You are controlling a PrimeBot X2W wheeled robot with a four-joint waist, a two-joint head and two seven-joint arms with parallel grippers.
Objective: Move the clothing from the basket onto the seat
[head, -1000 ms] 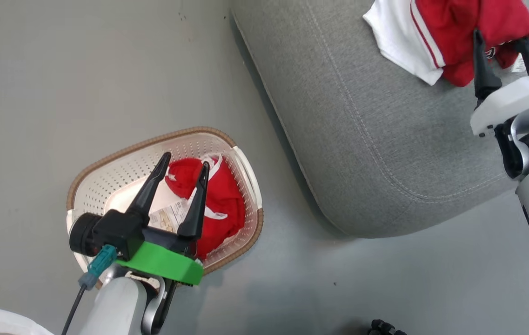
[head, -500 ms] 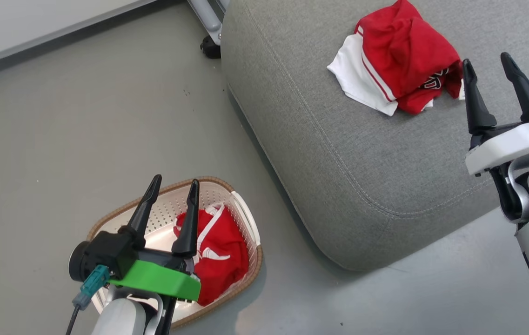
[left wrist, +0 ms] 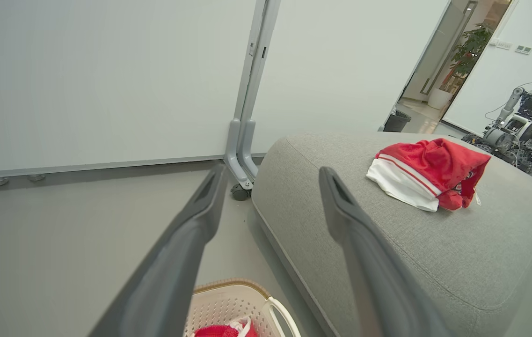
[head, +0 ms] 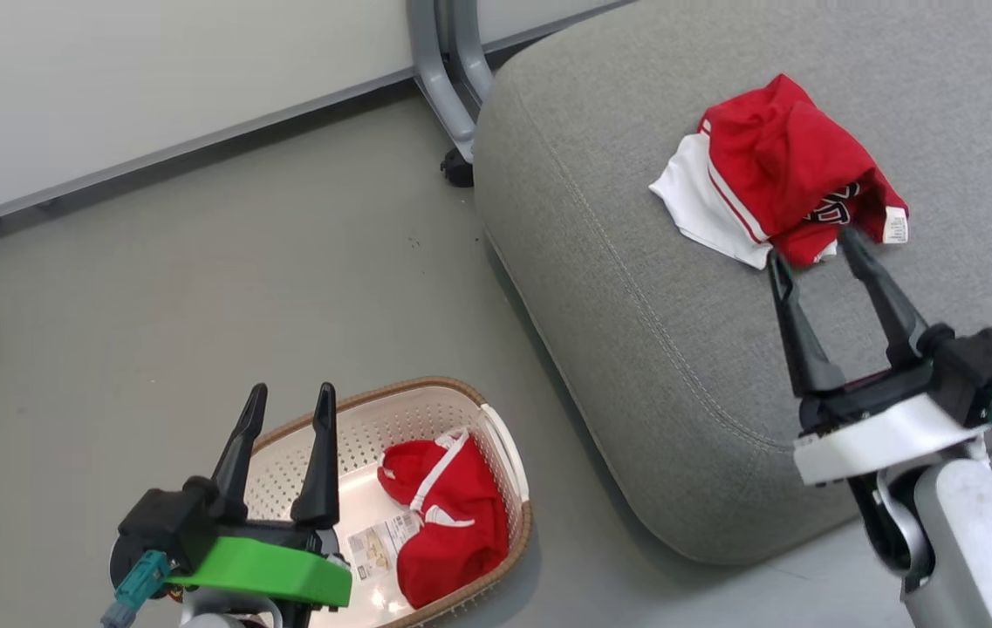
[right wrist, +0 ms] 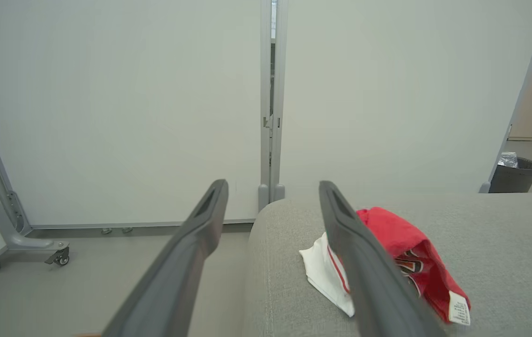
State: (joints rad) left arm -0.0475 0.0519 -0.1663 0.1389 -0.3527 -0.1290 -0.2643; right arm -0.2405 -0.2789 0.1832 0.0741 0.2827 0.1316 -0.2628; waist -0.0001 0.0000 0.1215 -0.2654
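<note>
1. The white partition panels (head: 155,78) stand along the far side of the grey floor (head: 199,288). Their grey foot (head: 452,113) ends in a dark caster just beside the seat's far corner.
2. The seat (head: 679,392) is a broad light grey cushion with rounded corners and stitched seams, on the right of the head view. It sits on the floor, apart from the basket.
3. The basket (head: 365,436) is cream and perforated with a brown woven-look rim. It stands on the floor near the seat's near-left corner.
4. The jersey (head: 788,170) lies crumpled on top of the seat. It is red with a white panel, red stripes and a dark printed logo.
5. The second red garment (head: 452,532), with white trim, lies bunched in the right half of the basket.
6. The right gripper (head: 812,246) hangs over the seat with its fingers spread wide and nothing between them. Its tips are at the jersey's near edge, and contact cannot be judged.
7. The left gripper (head: 292,392) hangs over the basket's left end, jaws likewise wide apart and empty, clear of the second red garment.
8. A paper label (head: 378,545) lies on the basket's floor, touching the second red garment.
9. A small white tag (head: 895,225) sticks out at the jersey's right edge.
</note>
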